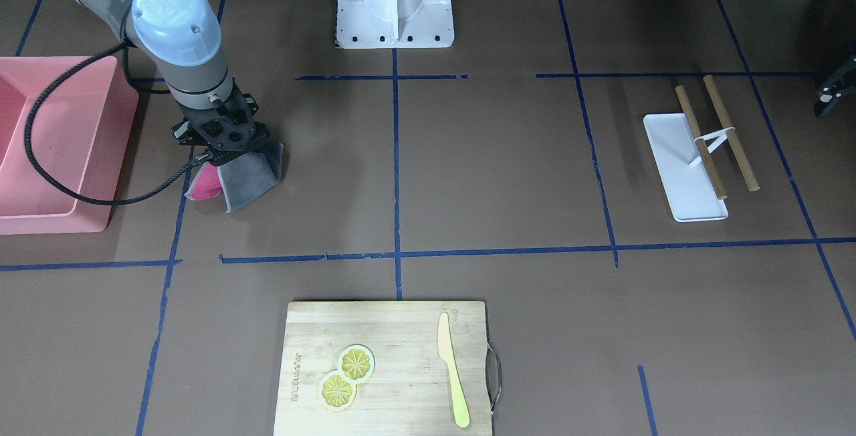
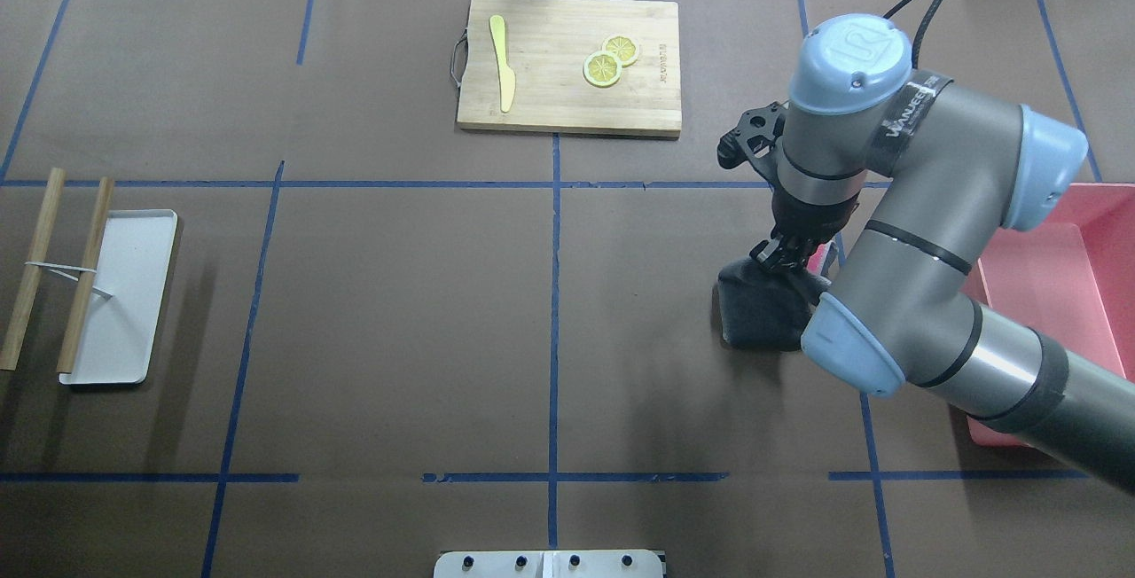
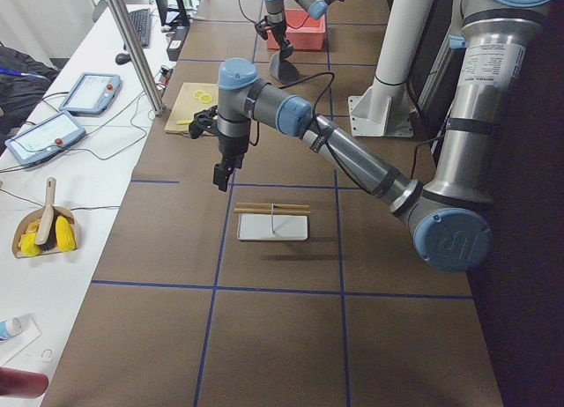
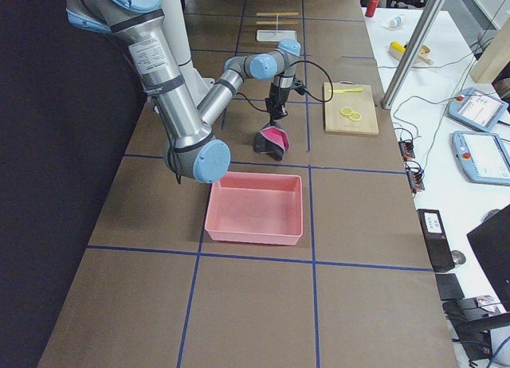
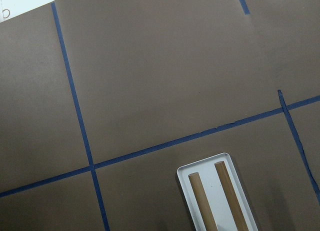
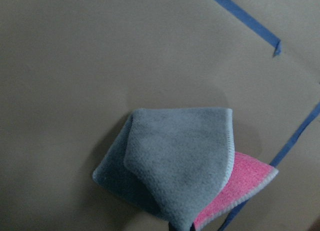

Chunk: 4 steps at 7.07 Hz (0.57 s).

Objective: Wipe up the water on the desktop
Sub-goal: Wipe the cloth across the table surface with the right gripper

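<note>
One right gripper clamps the grey-pink cloth hanging vertically, hem touching the desktop.

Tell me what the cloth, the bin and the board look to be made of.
Cloth: soft, fuzzy fabric, probably microfibre or fleece, grey on one side and pink on the other, with a stitched edge. Bin: smooth matte pink with a one-piece moulded look, likely plastic. Board: pale wood or bamboo, judging by its streaky grain.

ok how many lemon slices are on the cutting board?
2. Both lie on the cutting board, overlapping at the edges, apart from the yellow knife: one slice nearer the robot, the other slice farther out. None looks hidden.
</note>
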Each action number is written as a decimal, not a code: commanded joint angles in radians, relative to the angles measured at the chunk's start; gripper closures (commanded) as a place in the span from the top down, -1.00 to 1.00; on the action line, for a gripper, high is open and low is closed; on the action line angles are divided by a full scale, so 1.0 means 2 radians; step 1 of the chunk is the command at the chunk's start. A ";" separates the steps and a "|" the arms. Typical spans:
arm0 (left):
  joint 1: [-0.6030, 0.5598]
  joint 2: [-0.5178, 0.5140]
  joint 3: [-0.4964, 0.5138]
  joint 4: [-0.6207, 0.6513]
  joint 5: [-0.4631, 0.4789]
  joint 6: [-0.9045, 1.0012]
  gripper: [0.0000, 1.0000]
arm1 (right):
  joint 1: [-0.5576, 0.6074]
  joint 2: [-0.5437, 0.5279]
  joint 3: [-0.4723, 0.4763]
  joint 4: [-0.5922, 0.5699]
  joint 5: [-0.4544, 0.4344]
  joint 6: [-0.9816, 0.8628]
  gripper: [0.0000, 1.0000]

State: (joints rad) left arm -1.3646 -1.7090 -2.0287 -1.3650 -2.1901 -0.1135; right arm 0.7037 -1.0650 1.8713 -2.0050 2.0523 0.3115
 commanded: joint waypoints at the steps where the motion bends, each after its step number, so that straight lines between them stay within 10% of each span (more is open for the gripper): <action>1: 0.000 0.001 0.003 0.000 0.000 0.001 1.00 | -0.018 0.001 -0.023 0.064 0.045 0.029 -0.95; 4: 0.000 0.001 0.023 -0.028 0.000 0.002 1.00 | -0.084 0.009 -0.067 0.219 0.053 0.214 -0.97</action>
State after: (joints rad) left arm -1.3646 -1.7074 -1.9983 -1.4003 -2.1905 -0.1117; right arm 0.5918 -1.0505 1.7723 -1.6858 2.1543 0.6267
